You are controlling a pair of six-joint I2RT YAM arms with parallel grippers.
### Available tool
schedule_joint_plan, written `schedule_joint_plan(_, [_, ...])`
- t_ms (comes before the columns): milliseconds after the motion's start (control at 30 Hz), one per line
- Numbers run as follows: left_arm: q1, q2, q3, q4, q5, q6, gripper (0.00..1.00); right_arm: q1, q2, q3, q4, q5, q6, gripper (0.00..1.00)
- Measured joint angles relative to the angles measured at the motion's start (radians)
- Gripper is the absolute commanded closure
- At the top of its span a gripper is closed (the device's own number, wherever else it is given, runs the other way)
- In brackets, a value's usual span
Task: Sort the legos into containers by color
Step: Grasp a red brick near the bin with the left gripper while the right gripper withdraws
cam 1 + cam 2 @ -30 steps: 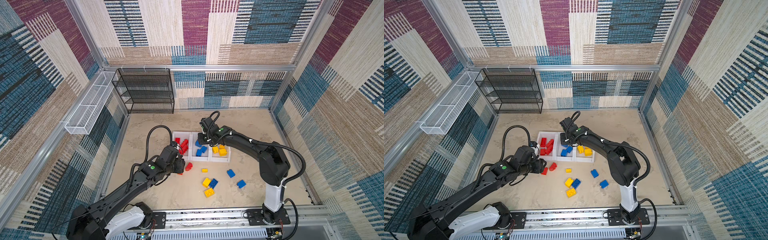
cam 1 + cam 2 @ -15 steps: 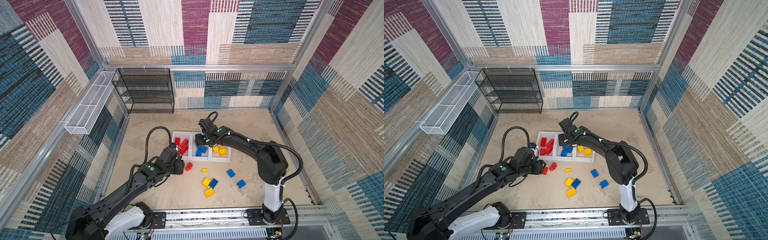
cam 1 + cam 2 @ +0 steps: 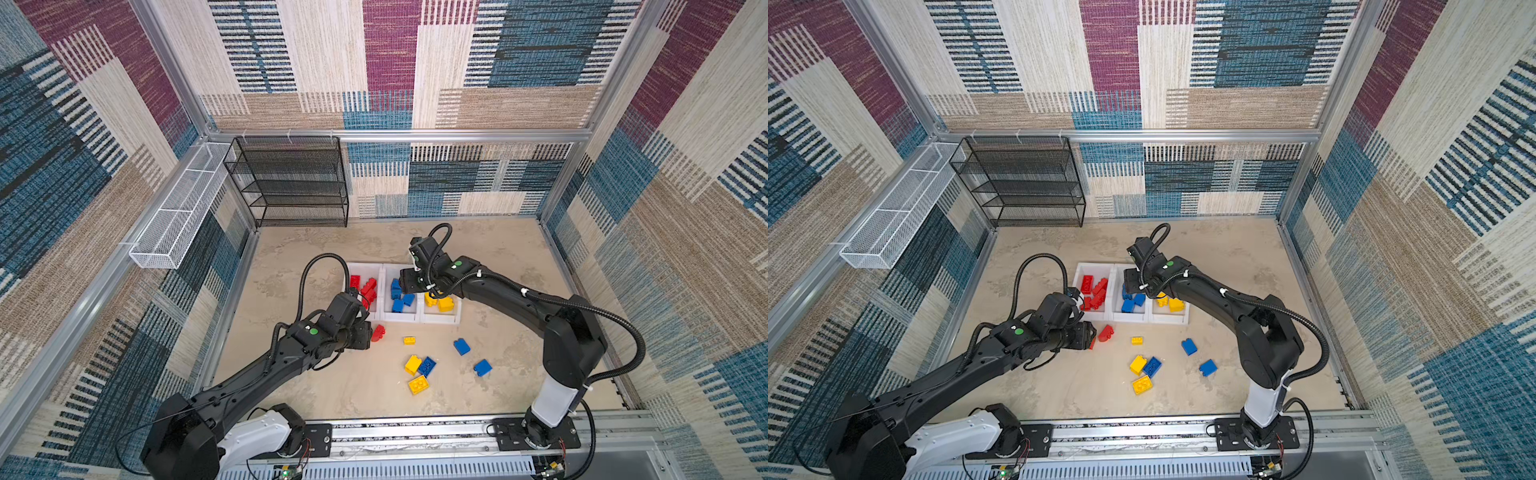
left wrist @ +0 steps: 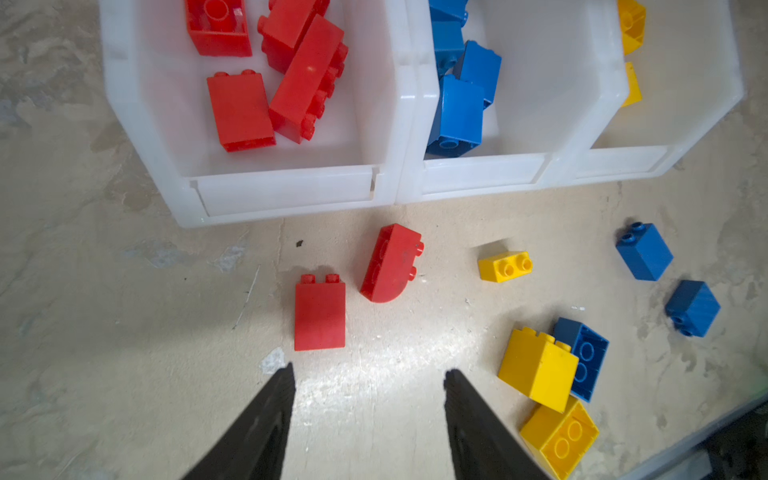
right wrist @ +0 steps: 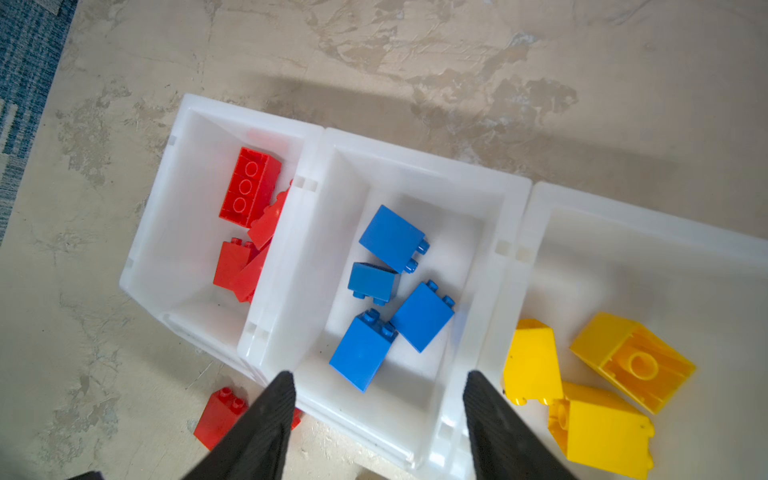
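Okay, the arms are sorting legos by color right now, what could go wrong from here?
1. The left tool hangs open by the rectangular red brick, which lies close to the curved red brick. Closing might knock the curved one away or catch both.
2. A yellow brick lies against a blue brick. Lifting one might drag the other along.
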Motion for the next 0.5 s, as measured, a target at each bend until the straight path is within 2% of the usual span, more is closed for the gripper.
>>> schedule_joint_plan(500, [0.000, 0.378, 0.201, 0.021, 0.088, 0.194, 0.45, -0.021, -0.273, -0.240, -0.005, 0.060, 0.086, 0.33])
